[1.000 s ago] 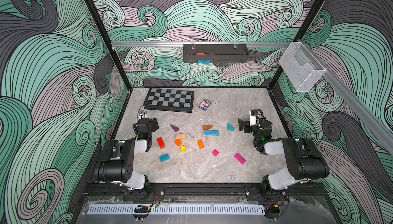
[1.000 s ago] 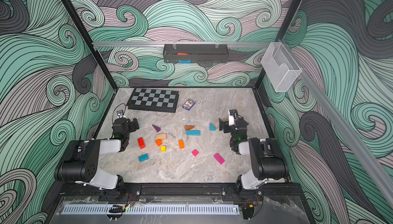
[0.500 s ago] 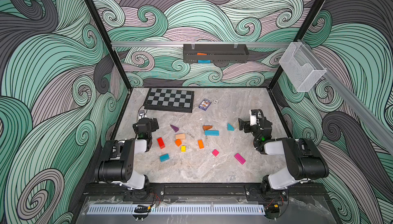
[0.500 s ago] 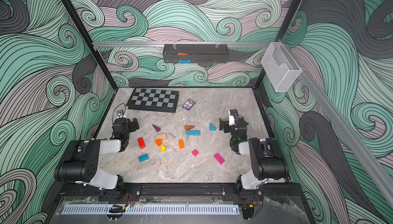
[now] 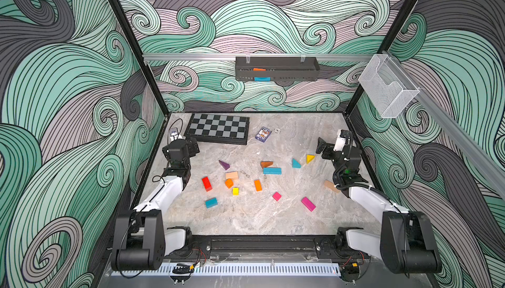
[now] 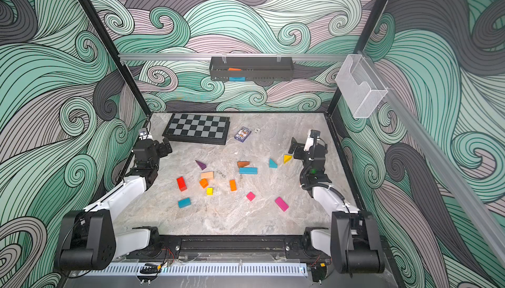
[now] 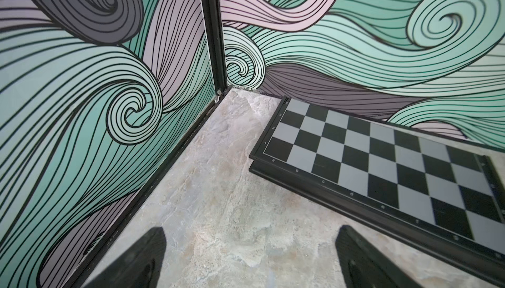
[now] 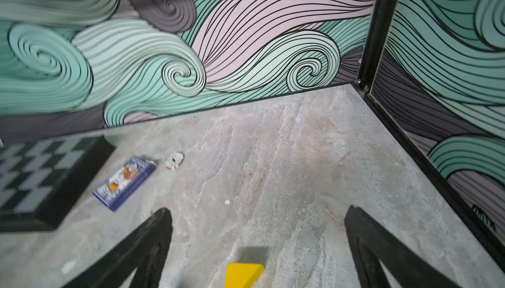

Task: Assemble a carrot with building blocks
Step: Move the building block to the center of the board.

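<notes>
Tray: I see the black tray [image 5: 296, 73] on the back rail holding an orange block [image 5: 259, 69] and a blue block [image 5: 261, 79].
Blocks: other building blocks [image 5: 231, 175] lie loose on the table [image 5: 246, 219].
Left: my left gripper [image 7: 251, 230], jaws apart.
Right: my right gripper [image 8: 258, 210], jaws apart, yellow wedge [image 8: 243, 273] near.

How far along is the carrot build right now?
Done: nothing; the building blocks lie scattered on the table, the orange cuboid and orange cube unjoined. In hand: nothing; the left gripper and right gripper are open and empty, the right one near the yellow wedge. Left: the whole assembly.
</notes>
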Motion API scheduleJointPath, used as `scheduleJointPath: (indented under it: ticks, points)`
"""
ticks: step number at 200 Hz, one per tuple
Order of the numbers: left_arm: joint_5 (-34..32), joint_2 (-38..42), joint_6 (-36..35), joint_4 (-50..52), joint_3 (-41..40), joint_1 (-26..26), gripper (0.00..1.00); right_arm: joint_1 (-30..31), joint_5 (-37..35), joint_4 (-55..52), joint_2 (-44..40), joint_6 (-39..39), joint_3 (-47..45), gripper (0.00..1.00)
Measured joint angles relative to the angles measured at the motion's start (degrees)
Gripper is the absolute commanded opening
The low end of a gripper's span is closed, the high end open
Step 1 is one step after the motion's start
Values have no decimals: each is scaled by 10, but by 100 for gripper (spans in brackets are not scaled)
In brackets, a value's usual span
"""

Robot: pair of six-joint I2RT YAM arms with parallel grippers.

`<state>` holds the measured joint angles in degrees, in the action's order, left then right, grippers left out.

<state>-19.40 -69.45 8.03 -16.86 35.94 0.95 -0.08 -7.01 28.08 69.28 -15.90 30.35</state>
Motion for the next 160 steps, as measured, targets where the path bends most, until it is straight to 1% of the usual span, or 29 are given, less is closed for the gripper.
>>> scheduleJointPath:
  ticks: [15,45,70,94,129,146,160]
  points:
    - [15,20,8,39,12,-1,98,-4,16,-55,-12,-57,18,99]
    - [40,43,33,141,59,-12,97,-9,101,-145,-4,-134,54,99]
    - [58,49,63,241,124,-35,95,-6,183,-230,45,-155,124,99]
    - [73,59,89,329,178,-65,95,16,227,-300,75,-153,179,98]
    - [88,77,123,440,223,-122,94,76,246,-414,102,-131,234,99]
    - [99,77,134,484,243,-143,91,107,221,-482,122,-112,266,98]
    - [115,77,141,519,260,-153,88,129,185,-536,134,-97,289,99]
